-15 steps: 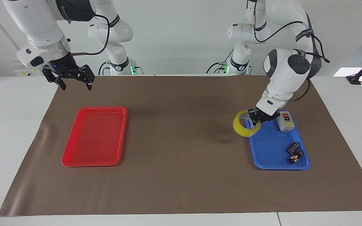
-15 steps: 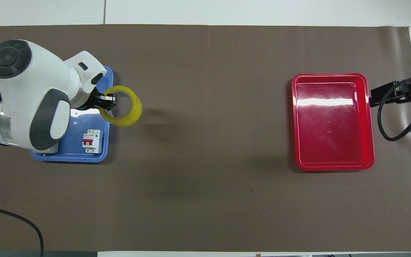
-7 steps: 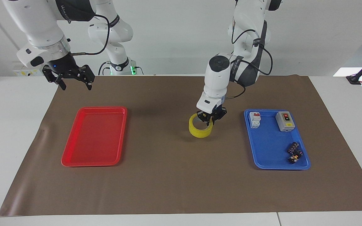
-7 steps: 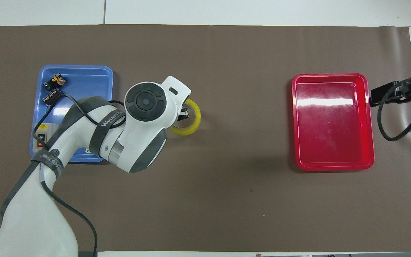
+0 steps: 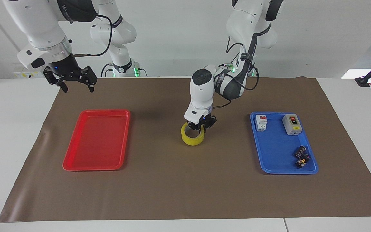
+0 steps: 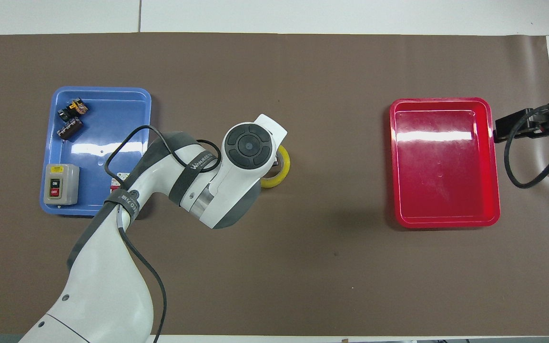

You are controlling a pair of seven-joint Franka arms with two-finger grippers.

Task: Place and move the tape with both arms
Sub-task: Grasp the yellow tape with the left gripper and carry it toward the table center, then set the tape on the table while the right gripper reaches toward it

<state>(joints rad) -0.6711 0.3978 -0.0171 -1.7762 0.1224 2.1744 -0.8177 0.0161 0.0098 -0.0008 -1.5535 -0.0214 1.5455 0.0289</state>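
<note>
Tape (image 5: 192, 138): we log it just above the counter (image 5: 159, 180), hole upward.
Left claw (image 5: 200, 127) pinches its rim; right claw (image 5: 74, 84) waits, spread, above the counter's edge.

The left end effector (image 5: 201, 126) is gripping the rim of the tape (image 5: 192, 137), which is sitting low over the table (image 5: 185, 193) between the red tray (image 5: 72, 161) and blue tray (image 5: 280, 169). The right end effector (image 5: 76, 84) is waiting, fingers spread, above the table's edge near the red tray.
</note>
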